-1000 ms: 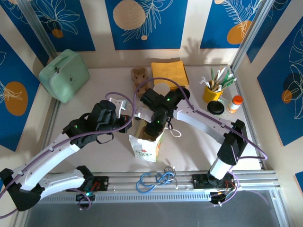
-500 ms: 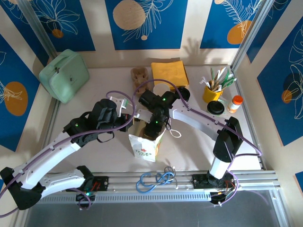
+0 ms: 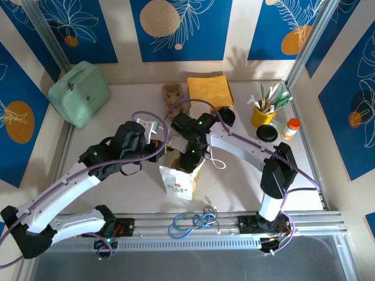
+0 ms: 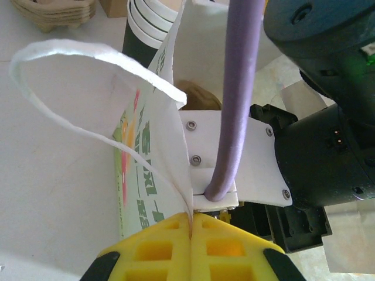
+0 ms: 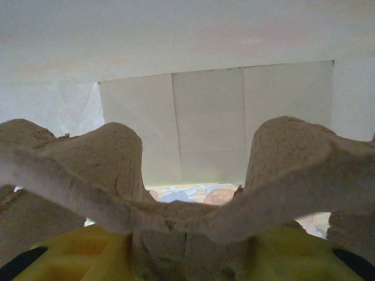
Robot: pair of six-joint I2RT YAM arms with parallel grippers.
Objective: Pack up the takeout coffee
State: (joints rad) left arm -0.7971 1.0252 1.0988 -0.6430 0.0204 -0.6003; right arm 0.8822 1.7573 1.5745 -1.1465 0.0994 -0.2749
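Left fingers (image 4: 157, 253) pinch the bag (image 3: 177, 182) rim, right fingers (image 5: 82, 253) grip a pulp carrier (image 5: 176, 219), pale tabletop (image 3: 234, 182) below.

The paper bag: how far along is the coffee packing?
Done: the bag stands open, its edge pinched by the left gripper. In hand: the right gripper holds a cardboard cup tray down inside it. Left: the cups stand outside the bag, unpacked.

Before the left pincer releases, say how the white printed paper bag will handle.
The white printed paper bag is probably floppy: its thin wall bends where the left pincer pinches it. Upright and narrow-based, it may tip if pushed.
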